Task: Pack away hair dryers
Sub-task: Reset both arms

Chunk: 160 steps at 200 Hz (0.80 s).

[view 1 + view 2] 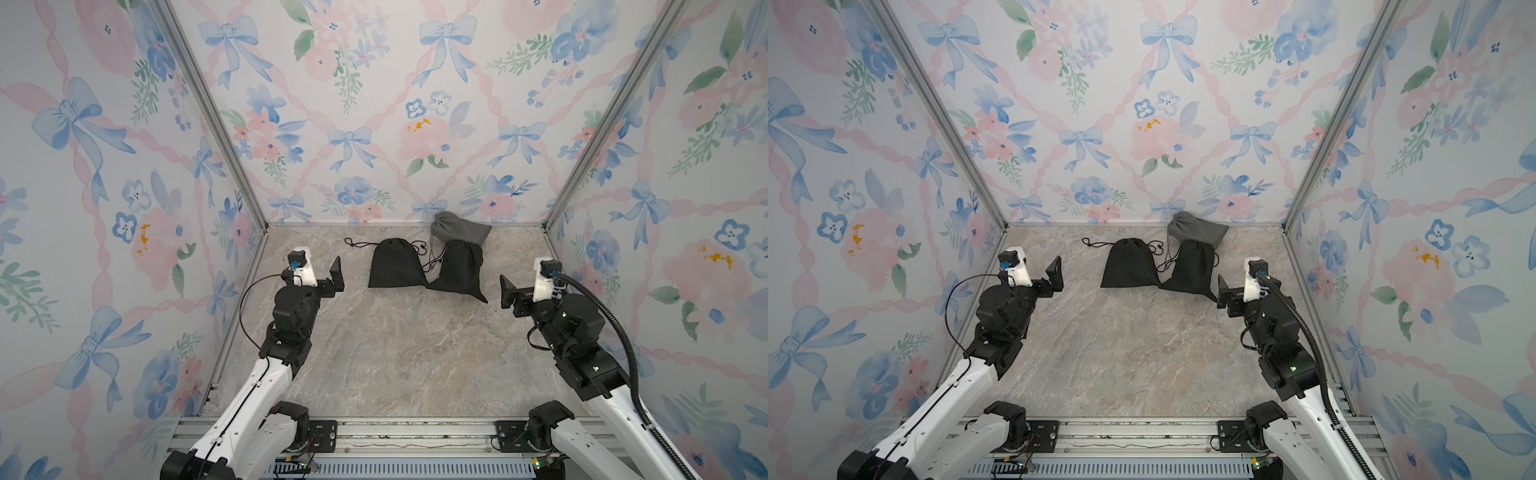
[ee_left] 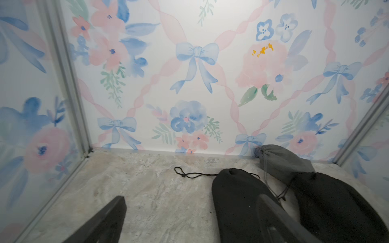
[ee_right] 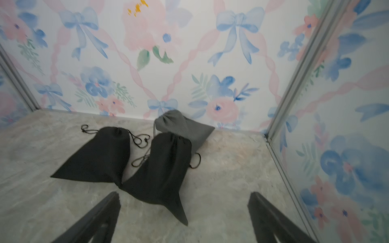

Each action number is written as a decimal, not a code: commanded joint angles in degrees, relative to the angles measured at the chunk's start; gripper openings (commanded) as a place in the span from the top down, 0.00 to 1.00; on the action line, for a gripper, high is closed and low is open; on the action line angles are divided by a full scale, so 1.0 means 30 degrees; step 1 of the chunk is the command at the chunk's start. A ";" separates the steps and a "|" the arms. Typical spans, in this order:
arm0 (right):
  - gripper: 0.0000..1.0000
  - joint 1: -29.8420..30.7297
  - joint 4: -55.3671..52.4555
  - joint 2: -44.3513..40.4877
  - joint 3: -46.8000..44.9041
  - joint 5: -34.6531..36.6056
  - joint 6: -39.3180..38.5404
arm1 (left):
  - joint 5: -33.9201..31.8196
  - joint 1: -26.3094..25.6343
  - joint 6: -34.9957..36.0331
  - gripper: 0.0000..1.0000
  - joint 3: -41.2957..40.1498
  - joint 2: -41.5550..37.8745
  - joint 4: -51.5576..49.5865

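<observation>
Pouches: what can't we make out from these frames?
- Contents: the cloth of the left black pouch, the right black pouch and the grey pouch hides them in every view. No hair dryers show anywhere.
- Grey pouch: its near part is covered by the right black pouch in both top views.
- Left wrist view: both black pouches run off the picture's edge.

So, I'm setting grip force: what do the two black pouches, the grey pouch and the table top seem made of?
Black pouch with the stretched-out cord and black pouch beside the grey one: soft matte cloth, likely woven; both sag, crease, gather at corded necks. Grey pouch: similar matte fabric, puckered neck. Table top: hard, smooth, veined stone look; stone or printed laminate, cannot tell.
</observation>
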 commanded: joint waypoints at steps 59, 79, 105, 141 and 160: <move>0.03 -0.2022 0.5746 0.0400 -0.6851 0.1071 -0.0887 | -0.0435 0.2996 0.0507 0.02 -0.4325 0.7138 0.8996; 0.03 -0.3659 0.8313 0.2476 -0.7948 -0.0145 -0.0515 | 0.0012 0.3415 0.0854 0.02 -0.4586 0.8776 1.0474; 0.03 -0.4969 1.4894 0.7129 -0.9502 -0.1296 0.0017 | 0.0353 0.3659 0.0768 0.02 -0.4660 1.0382 1.2147; 0.03 -0.4782 1.9062 1.1315 -0.8923 -0.1833 -0.0265 | -0.1890 0.1835 0.1878 0.02 -0.5332 1.3140 1.6000; 0.03 -0.4899 2.3519 1.4519 -0.9534 -0.2280 -0.0348 | -0.2514 0.1971 0.1511 0.02 -0.5302 1.3667 1.6635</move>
